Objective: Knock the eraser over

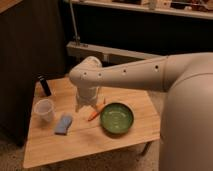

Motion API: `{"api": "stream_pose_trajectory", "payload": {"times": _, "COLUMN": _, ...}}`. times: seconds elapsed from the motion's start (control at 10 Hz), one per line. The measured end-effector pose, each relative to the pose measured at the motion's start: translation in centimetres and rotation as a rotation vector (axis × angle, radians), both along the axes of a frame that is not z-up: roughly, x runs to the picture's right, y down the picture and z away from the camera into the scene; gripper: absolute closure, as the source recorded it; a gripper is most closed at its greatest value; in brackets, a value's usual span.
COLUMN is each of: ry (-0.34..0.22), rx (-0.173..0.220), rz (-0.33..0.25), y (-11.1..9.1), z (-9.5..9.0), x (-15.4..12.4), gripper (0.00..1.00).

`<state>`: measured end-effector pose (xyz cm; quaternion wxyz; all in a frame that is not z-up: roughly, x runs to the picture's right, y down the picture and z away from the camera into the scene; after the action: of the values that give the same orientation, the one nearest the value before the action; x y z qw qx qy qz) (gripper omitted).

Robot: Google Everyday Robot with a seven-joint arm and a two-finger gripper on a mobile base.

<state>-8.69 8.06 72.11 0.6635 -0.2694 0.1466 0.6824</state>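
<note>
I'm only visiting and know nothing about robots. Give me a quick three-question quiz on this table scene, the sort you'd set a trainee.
1. True or false: the eraser stands upright near the back left corner of the table.
2. Which lies nearest the green bowl? A) clear cup B) orange stick C) blue pad
3. Fill in: in the picture, the gripper hangs to the ____ of the eraser, apart from it.

Key: 1 true; 2 B; 3 right.
</note>
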Motion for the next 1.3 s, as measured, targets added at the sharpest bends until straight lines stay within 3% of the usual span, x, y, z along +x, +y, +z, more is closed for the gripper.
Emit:
{"api": "stream_pose_trajectory", "payload": {"times": 0.2, "ry": -0.063, "rx": 0.043, "rz": 0.064, "y": -2.0, "z": 2.1, "x": 0.8, "gripper": 0.37}}
{"api": "stream_pose_trajectory", "payload": {"times": 0.3, "ry": -0.085, "rx": 0.057, "rz": 0.088, "y": -3.0, "z": 3.3, "x": 1.3, "gripper": 0.44}}
{"api": "stream_pose_trajectory", "payload": {"times": 0.5, "ry": -0.150, "rx": 0.060, "rz": 0.139, "y": -6.0, "z": 5.9, "x": 1.8, "gripper": 0.67}}
{"api": "stream_pose_trajectory", "payload": {"times": 0.8, "ry": -0.206, "rx": 0.088, "rz": 0.144, "y": -10.3, "z": 6.5, "x": 0.4, "gripper": 0.96}}
{"api": "stream_pose_trajectory", "payload": {"times": 1.3, "ry": -0.276, "rx": 0.138, "rz": 0.065, "y": -14.8, "z": 9.4, "x": -4.4, "gripper": 1.00}}
